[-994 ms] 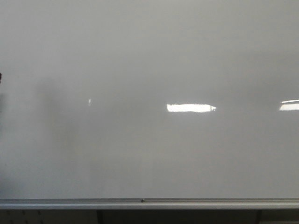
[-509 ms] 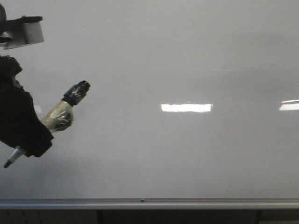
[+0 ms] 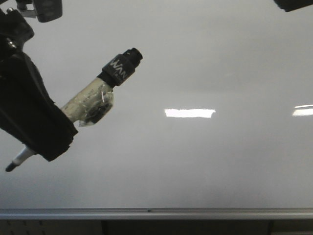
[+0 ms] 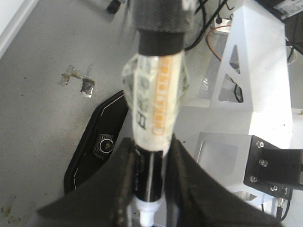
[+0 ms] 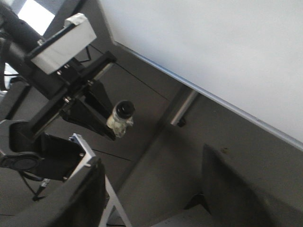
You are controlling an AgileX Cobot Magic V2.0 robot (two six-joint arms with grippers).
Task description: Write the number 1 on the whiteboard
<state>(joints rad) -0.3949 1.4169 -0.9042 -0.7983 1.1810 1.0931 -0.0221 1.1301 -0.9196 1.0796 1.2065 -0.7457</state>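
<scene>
Left hand (image 3: pixel 46 132) is closed on one marker (image 3: pixel 93 100), fingers pinching the barrel low, near the writing end. Left wrist view confirms it: two dark fingers (image 4: pixel 125 175) press either side of the barrel, white tip poking out below. Marker lies tilted, black capped end up and to the right, tip (image 3: pixel 12 164) down at lower left. Probable reason for the low grip: it leaves the black upper end free for the right hand to grip.

Whiteboard (image 3: pixel 195 161) fills the front view, one silver rail (image 3: pixel 156 213) along its lower edge. Two bright rectangular reflections on it; no stroke, so the number 1 is not yet written. Whether the tip touches the board I cannot tell.

Right hand (image 5: pixel 151 189) stands open and empty, fingers well apart, off to the side, coming in to take hold of the marker's black upper end.
</scene>
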